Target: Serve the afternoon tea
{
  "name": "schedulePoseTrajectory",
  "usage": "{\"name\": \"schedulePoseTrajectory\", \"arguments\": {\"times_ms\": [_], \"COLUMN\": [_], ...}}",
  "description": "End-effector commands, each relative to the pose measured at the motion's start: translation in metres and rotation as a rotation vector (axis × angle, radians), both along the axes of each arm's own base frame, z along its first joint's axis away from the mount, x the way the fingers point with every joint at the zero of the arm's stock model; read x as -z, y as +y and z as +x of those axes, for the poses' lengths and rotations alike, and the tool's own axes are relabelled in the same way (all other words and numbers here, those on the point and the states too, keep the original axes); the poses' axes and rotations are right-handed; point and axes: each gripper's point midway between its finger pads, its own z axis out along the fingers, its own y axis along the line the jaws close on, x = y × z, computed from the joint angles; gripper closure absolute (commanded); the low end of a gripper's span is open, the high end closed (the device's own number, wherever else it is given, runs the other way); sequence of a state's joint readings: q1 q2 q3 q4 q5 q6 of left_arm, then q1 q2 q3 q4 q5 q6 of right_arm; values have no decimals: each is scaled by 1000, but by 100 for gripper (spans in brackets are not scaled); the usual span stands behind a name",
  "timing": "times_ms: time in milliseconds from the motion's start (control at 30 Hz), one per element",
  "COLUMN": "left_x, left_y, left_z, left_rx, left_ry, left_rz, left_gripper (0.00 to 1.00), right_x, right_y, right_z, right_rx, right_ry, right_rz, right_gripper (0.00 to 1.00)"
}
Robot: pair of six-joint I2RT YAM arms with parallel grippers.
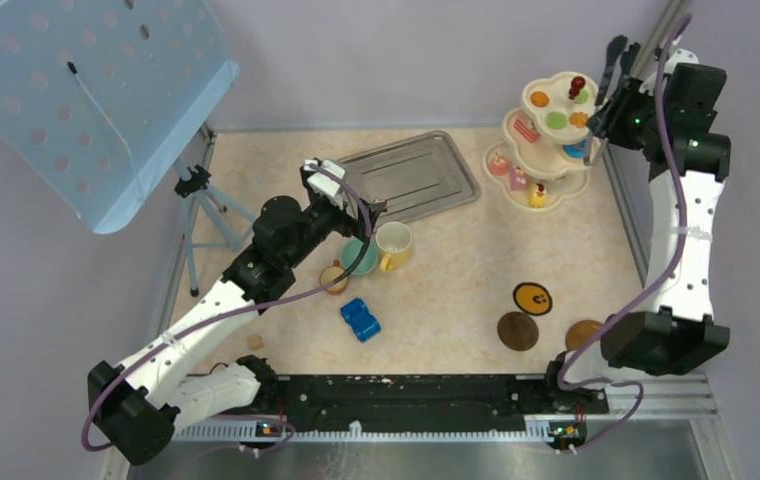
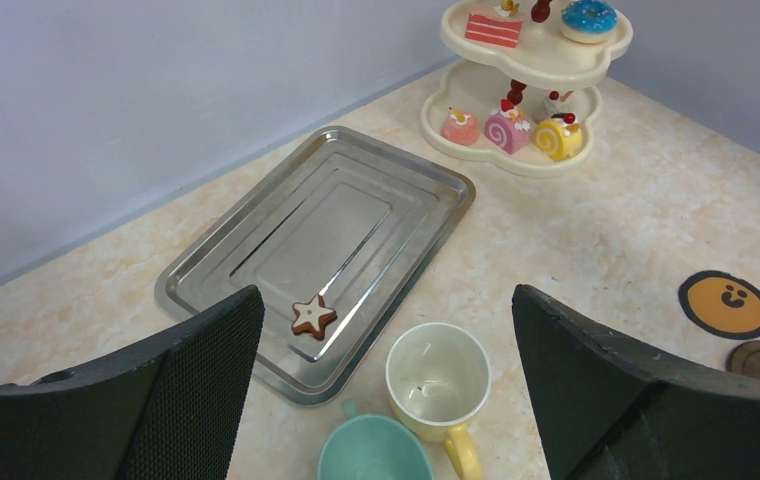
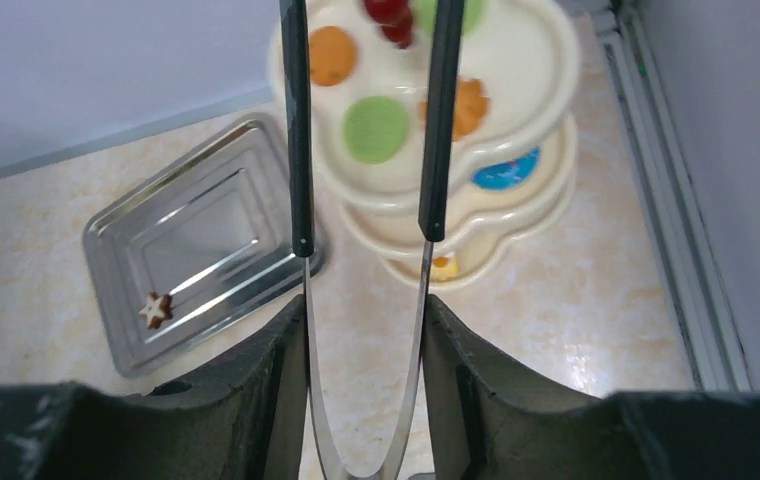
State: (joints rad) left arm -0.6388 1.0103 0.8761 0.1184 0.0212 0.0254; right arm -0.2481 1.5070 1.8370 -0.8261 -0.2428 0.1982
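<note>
The cream three-tier stand (image 1: 512,124) at the back right carries small cakes and macarons on every tier. My right gripper (image 1: 611,108) is beside its top tier, shut on black tongs (image 3: 298,150). The tong arms stand apart and reach up past the right side of the top tier (image 3: 526,60); their tips are cut off. My left gripper (image 2: 386,295) hangs open and empty above the yellow-and-cream mug (image 2: 438,375) and the teal cup (image 2: 371,455). A small brown cup (image 1: 333,276) stands left of them. One star cookie (image 2: 313,316) lies on the steel tray (image 2: 256,240).
Three round coasters lie at the front right: an orange smiley one (image 1: 533,298) and two brown ones (image 1: 517,331) (image 1: 584,333). A blue toy car (image 1: 360,319) sits at the front centre. A blue perforated panel on a tripod (image 1: 86,90) overhangs the left side.
</note>
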Motion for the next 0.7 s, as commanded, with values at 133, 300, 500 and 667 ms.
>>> {"name": "schedulePoseTrajectory", "arguments": {"times_ms": [133,300,500,667], "left_x": [-26,-41,-73,-90], "left_y": [12,29,82,117], "left_z": [-1,-4,-18,-32], "left_rx": [-56,-121,-321,-432], "left_ry": [-66,-107,-198,-265], "left_rz": [-45,-69,-164,-240], "left_gripper": [1,1,1,1], "right_x": [-24,31,95,146], "right_y": [150,231,292,326], "right_z": [-32,-36,-25,-24], "right_rx": [-458,-738,-912,-1000], "right_ry": [-123,-10,151,247], "right_rz": [-153,-380,-483,-573], "right_gripper": [60,60,60,59]}}
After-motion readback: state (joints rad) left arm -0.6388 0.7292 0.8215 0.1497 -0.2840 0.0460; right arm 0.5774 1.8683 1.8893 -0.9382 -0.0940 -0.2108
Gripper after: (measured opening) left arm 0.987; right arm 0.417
